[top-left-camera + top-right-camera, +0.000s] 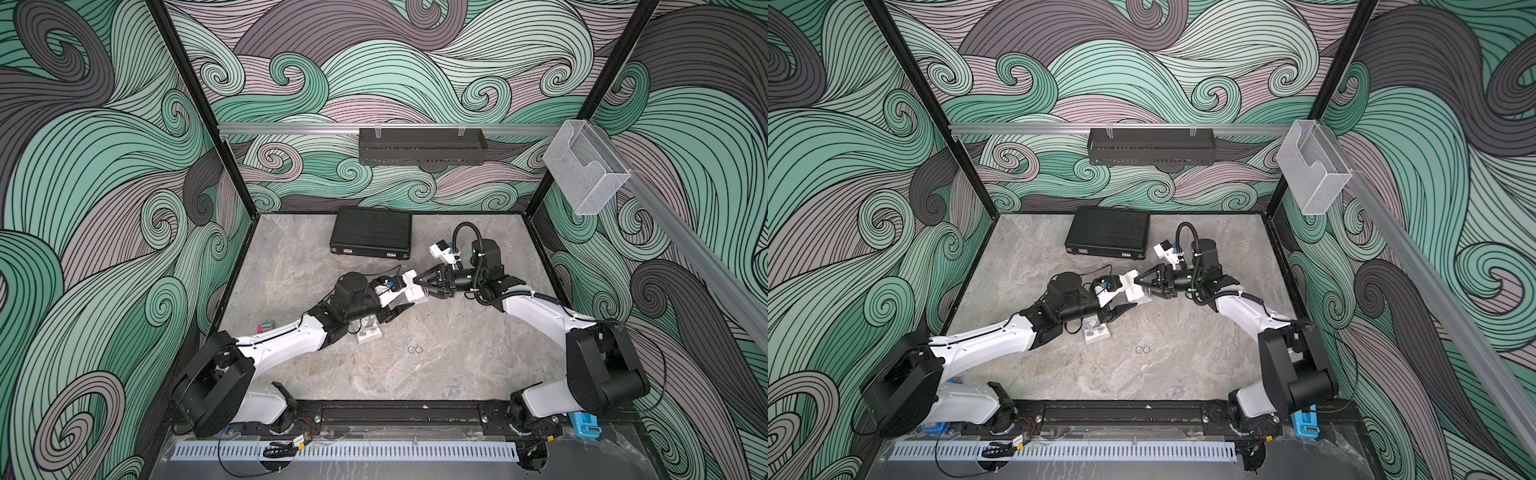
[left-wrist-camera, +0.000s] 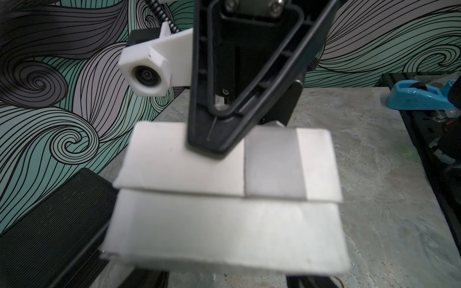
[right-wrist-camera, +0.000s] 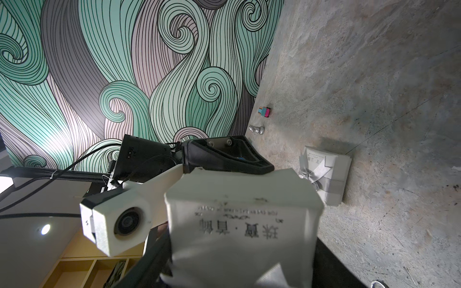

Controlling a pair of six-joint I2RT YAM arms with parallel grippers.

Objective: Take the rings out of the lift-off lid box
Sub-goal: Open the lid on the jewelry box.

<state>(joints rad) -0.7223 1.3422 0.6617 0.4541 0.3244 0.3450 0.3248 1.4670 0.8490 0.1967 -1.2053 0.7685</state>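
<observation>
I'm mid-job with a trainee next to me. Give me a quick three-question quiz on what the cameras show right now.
1. True or false: the black case at the back lies open.
2. The rings lying side by side on the bare table number: A one, B two, C five.
3. Name the thing that the left claw is shut on, with the right claw astride it.

Key: 1 false, the case is closed. 2 B. 3 the white box, lid on.
</observation>
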